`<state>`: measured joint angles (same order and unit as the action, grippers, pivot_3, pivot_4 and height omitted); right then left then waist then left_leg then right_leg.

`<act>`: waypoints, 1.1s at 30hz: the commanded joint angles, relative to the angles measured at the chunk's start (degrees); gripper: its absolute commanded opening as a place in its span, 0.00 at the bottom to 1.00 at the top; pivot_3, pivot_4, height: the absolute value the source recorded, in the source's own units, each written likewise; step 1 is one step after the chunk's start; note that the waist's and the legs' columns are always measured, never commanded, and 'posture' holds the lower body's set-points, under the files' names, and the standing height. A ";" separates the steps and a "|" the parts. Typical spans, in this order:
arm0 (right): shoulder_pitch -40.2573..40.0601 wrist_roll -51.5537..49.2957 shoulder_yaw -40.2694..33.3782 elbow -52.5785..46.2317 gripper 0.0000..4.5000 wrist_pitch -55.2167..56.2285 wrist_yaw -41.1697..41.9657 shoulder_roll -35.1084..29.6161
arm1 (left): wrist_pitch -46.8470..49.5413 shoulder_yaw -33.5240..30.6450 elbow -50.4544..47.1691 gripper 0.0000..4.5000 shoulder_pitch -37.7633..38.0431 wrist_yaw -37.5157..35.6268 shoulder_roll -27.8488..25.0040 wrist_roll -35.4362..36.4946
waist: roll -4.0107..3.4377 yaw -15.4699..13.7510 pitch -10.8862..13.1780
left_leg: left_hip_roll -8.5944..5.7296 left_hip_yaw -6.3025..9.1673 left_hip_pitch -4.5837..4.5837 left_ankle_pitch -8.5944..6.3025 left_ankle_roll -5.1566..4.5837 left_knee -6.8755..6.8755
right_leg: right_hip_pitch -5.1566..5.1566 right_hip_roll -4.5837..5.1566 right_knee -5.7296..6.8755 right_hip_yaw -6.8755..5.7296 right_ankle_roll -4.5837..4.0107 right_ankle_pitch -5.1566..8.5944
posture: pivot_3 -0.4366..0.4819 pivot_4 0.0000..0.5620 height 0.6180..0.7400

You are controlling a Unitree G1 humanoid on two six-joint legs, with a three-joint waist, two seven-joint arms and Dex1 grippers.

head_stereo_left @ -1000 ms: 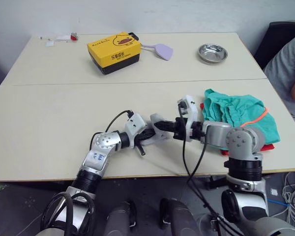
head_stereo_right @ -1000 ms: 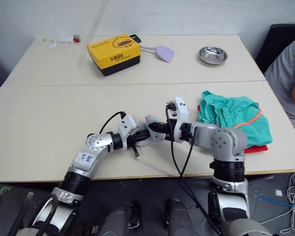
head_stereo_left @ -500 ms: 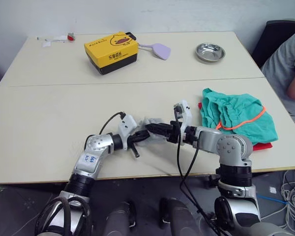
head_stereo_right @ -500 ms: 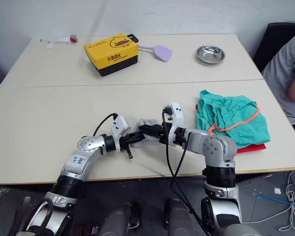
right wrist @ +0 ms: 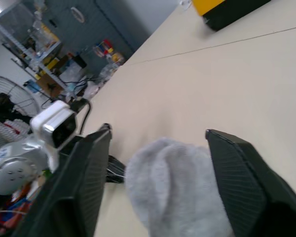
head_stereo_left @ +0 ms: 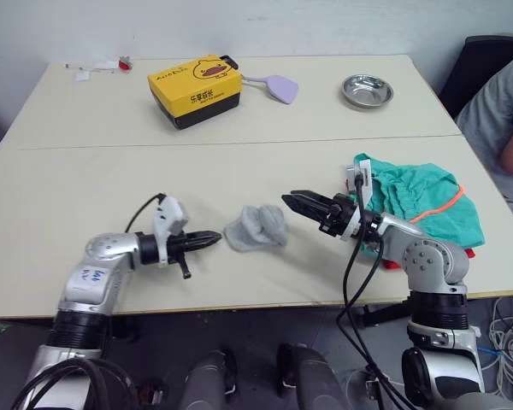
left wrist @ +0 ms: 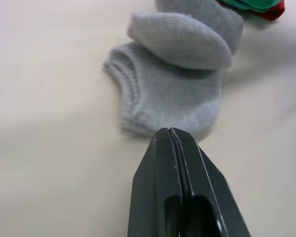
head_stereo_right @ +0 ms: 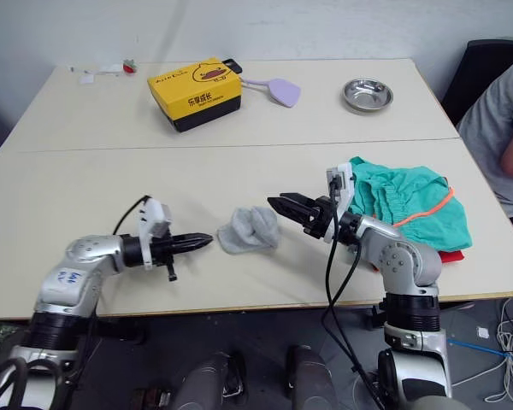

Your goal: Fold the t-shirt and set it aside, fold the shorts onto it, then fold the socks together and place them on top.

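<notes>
Yellow box (head_stereo_left: 195,90) with a black base and duck print sits at the far side of the beige table (head_stereo_left: 85,184); lilac spatula (head_stereo_left: 274,85) just beside it, steel bowl (head_stereo_left: 366,90) further along the same far edge. Small red-and-white bits (head_stereo_left: 103,67) near the far corner on the box's other side. Person's grey sleeve (head_stereo_left: 496,120) and a black chair (head_stereo_left: 479,55) beyond the table end nearest the bowl.

The socks (left wrist: 180,84) are soft knitted cloth, matt and faintly fuzzy, with ribbed stitching along the cuff edge. The shorts (head_stereo_left: 419,201) are thin matt cloth, crumpled and gathered, with a bright woven drawstring (head_stereo_left: 440,203). The table (head_stereo_left: 94,179) is smooth with a low sheen, like laminate. The left gripper (left wrist: 171,134) has smooth black plastic fingers with a slight gloss; the right gripper (right wrist: 153,163) has black fingers (right wrist: 239,182) whose inner faces are finely ribbed. The bowl (head_stereo_left: 366,90) is shiny polished metal. The yellow box (head_stereo_left: 195,90) looks like printed cardboard
</notes>
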<state>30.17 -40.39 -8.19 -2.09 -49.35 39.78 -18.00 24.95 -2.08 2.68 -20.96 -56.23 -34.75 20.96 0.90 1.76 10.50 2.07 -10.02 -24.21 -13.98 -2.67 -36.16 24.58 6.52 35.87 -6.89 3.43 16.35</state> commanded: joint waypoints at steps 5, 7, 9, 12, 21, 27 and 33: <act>-3.30 13.95 12.38 -0.27 0.02 18.35 4.02 -0.30 | 7.77 -5.46 -5.63 0.00 -3.96 0.13 0.27 9.84 | 0.00 -0.03 0.01 | 0.00 -0.02 -0.02 -0.01 0.11 0.00 | 0.00 0.00 -0.01 0.00 0.00 0.00 | 0.48 0.27 1.00; -3.69 18.48 16.11 0.09 0.00 23.52 4.81 -0.73 | 8.98 -4.09 -7.09 0.00 -5.64 1.21 2.13 10.59 | 0.01 -0.24 0.01 | -0.02 -0.01 -0.02 0.01 0.10 -0.03 | -0.02 0.00 0.00 -0.01 0.01 0.00 | 0.48 0.27 1.00; -3.67 21.26 18.25 0.66 0.00 25.73 4.66 -0.70 | 9.21 -2.20 -7.76 0.00 -6.82 2.16 3.93 10.02 | 0.01 -0.19 0.01 | -0.08 -0.02 -0.02 0.01 0.11 -0.05 | -0.05 0.01 0.00 0.00 0.02 0.00 | 0.48 0.27 1.00; -3.87 24.07 20.57 1.69 0.00 27.65 4.72 -0.53 | 7.58 1.74 -6.69 0.00 -8.28 3.60 6.84 7.12 | 0.01 -0.17 0.01 | -0.09 -0.03 0.00 0.04 0.08 -0.06 | -0.06 0.00 0.04 0.02 0.03 -0.01 | 0.48 0.27 1.00; -4.41 30.61 24.03 3.85 0.00 30.35 3.06 -0.18 | -3.54 8.50 5.74 0.00 -10.45 8.32 13.39 -3.43 | 0.01 -0.12 0.01 | -0.04 -0.04 0.05 0.07 0.12 -0.09 | -0.06 -0.07 0.06 0.02 0.03 -0.01 | 0.48 0.27 1.00; -5.06 30.35 24.51 0.48 0.00 31.61 5.80 -1.05 | -6.02 10.51 9.80 0.00 -9.32 9.69 13.82 -8.08 | 0.02 -0.18 0.01 | -0.04 -0.02 0.04 0.06 0.10 -0.14 | -0.07 -0.05 0.07 0.01 0.03 -0.01 | 0.48 0.27 1.00; -7.09 25.86 20.34 -1.86 0.00 30.51 10.89 -4.79 | -5.26 11.00 9.36 0.00 -6.58 9.22 12.17 -9.33 | 0.02 -0.19 0.00 | -0.03 0.00 0.06 0.05 0.08 -0.14 | -0.10 -0.03 0.07 0.00 0.03 -0.01 | 0.48 0.27 1.00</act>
<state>23.29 -12.71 14.67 -2.21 -18.76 49.95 -22.13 19.00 7.82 11.63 -29.23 -47.02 -21.47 13.65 0.92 1.57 10.51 2.04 -10.02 -24.13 -13.93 -2.60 -36.31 24.46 6.49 35.95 -6.90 3.46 16.34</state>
